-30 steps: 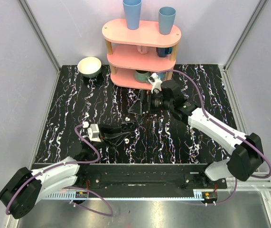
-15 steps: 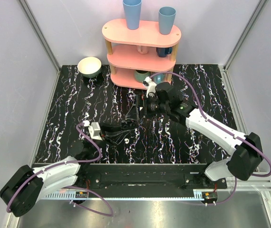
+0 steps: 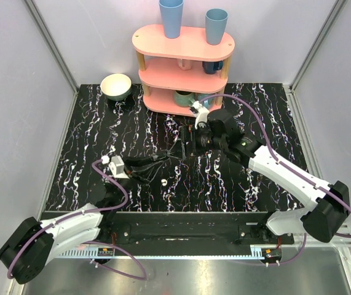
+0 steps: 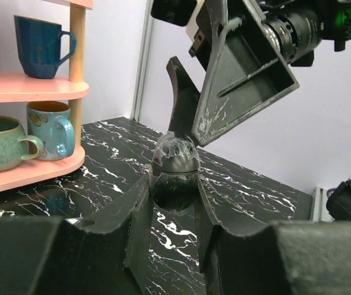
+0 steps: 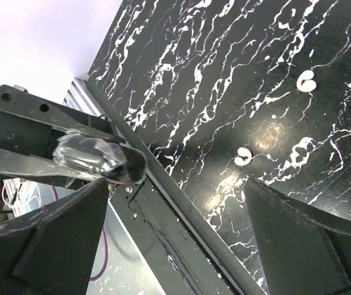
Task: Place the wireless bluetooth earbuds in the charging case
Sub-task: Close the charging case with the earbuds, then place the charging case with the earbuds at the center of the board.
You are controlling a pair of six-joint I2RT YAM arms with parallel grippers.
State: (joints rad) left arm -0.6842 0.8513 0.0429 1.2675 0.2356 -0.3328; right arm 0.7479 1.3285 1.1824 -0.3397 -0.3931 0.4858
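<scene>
**A:** Anyone got a count of what's in there?

**B:** Two earbuds [image 5: 244,157], both lying loose on the black marbled surface [image 3: 101,141], near each other but not touching. The second earbud [image 5: 307,80] sits a bit further out. There's one charging case [image 4: 175,163], and it looks dark and glossy from here. The left jaws are clamped on it from both sides and hold it up off the surface. Behind that is a pink shelf [image 3: 184,43] with two tall blue cups [image 3: 171,17] on top and four mugs [image 4: 40,46] on the lower tiers. One bowl [image 3: 116,86] stands on the surface left of the shelf.

**A:** And the right jaws?

**B:** Spread wide, nothing in them. They're hanging close over the case, but I can't tell if they touch it.

**A:** Anything different from half a second ago?

**B:** The left arm [image 3: 70,224] has pulled back a touch toward its base, taking the case along. The right arm [image 3: 286,172] has swung its elbow further out to the right, and its jaws have drifted slightly right. The earbud I can follow from above hasn't budged.
</scene>
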